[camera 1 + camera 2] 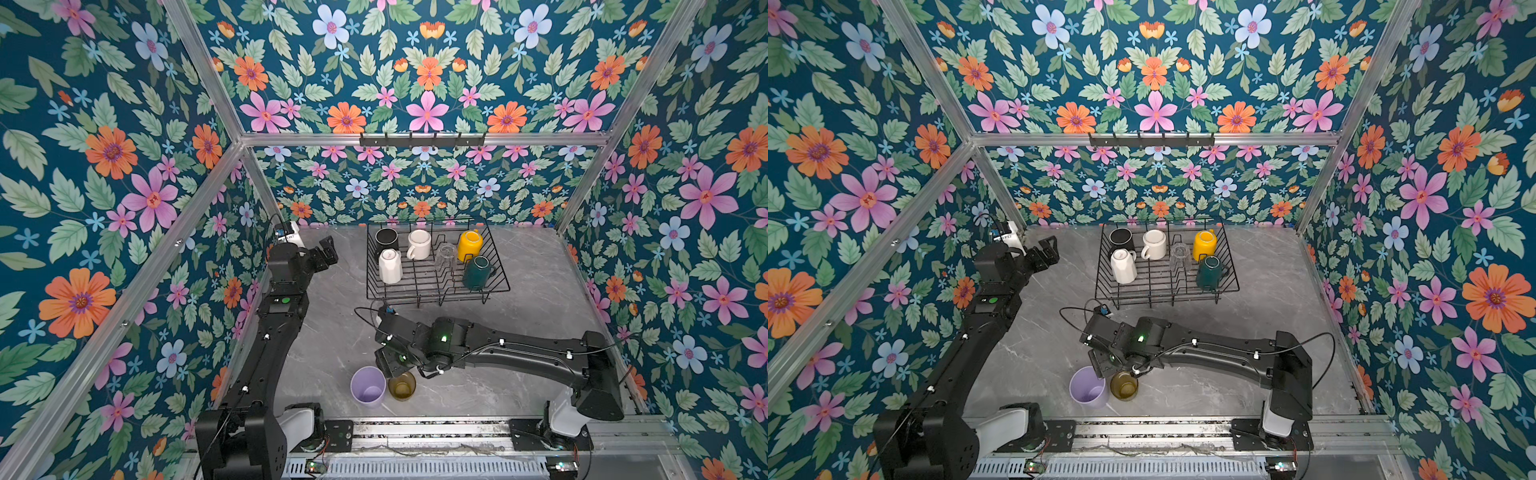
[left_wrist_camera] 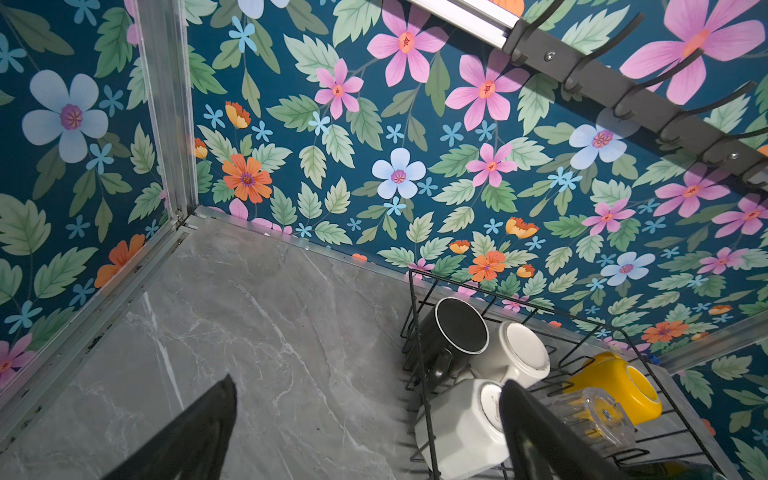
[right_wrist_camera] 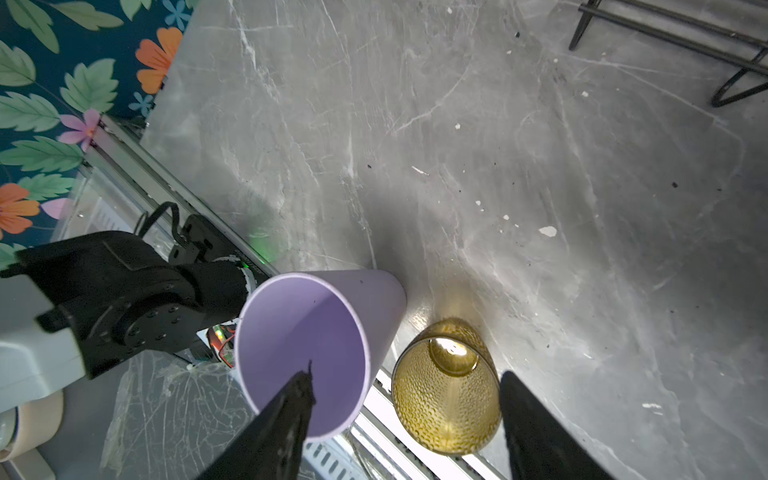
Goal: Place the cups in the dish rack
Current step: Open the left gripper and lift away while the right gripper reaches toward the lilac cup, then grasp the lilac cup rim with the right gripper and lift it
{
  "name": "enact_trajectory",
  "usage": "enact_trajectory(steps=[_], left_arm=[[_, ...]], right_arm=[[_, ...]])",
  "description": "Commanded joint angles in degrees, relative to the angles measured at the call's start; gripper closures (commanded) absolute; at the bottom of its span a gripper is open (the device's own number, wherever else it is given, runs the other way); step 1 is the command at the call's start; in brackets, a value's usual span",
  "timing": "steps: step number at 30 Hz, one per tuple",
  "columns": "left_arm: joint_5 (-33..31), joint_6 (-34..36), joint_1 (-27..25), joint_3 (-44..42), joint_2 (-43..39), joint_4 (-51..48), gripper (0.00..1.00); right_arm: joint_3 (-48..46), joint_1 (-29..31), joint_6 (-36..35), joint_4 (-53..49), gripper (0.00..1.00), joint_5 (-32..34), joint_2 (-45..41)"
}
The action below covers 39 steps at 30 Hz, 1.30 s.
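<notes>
Spread apart, the right gripper (image 3: 407, 370) straddles the amber glass (image 3: 446, 395) near the front edge of the grey marble table (image 1: 540, 332). One black finger (image 3: 291, 415) crosses in front of the lilac tumbler's (image 3: 307, 353) mouth and the other stands close against the glass's far side. We cannot tell whether either finger touches the glass, and nothing is lifted. The left gripper (image 1: 328, 251) hangs fully open and empty above bare table, to the left of the dish rack (image 1: 415, 295).

Glass and tumbler stand upright, mouths up, just beside each other, well apart from the rack at the back of the table. We count six cups in the black wire rack. The black mug (image 1: 386, 240), white mug (image 1: 419, 244) and yellow mug (image 1: 469, 245) line the back. The tall white mug (image 1: 390, 266), clear glass (image 1: 445, 257) and green mug (image 1: 477, 272) sit nearer the front.

In both top views the right arm's wrist covers its own fingers, and only the right wrist view shows how they flank the glass. That view also shows the glass's dimpled wall, but of the rack it catches just a wire foot. From the left wrist we see the black and white mugs' bases turned toward the camera.
</notes>
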Motion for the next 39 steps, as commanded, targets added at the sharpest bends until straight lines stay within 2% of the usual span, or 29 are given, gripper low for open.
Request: enact_trajectory(steps=[1,11,28,33,39], left_arm=[[-0.1,-0.4,0.3,0.1,-0.3,1.1,0.00],[0.4,-0.9,1.0,-0.1,-0.6,1.1,0.00],[1.1,-1.2,1.4,-0.3,-0.6,1.2,0.00],[1.4,-1.2,1.4,-0.2,-0.6,1.2,0.00],[1.6,-1.2,1.7,-0.3,-0.5,1.2,0.00]], right_arm=[[0.9,0.3,-0.1,-0.9,0.33,-1.0,1.3],[2.0,1.1,0.1,0.1,0.49,-4.5,6.2],[4.3,1.2,-0.2,-0.5,0.82,-4.9,11.3],[4.2,1.2,0.1,-0.3,1.00,-4.7,10.8],[2.4,1.1,0.6,2.0,1.00,-5.0,8.0]])
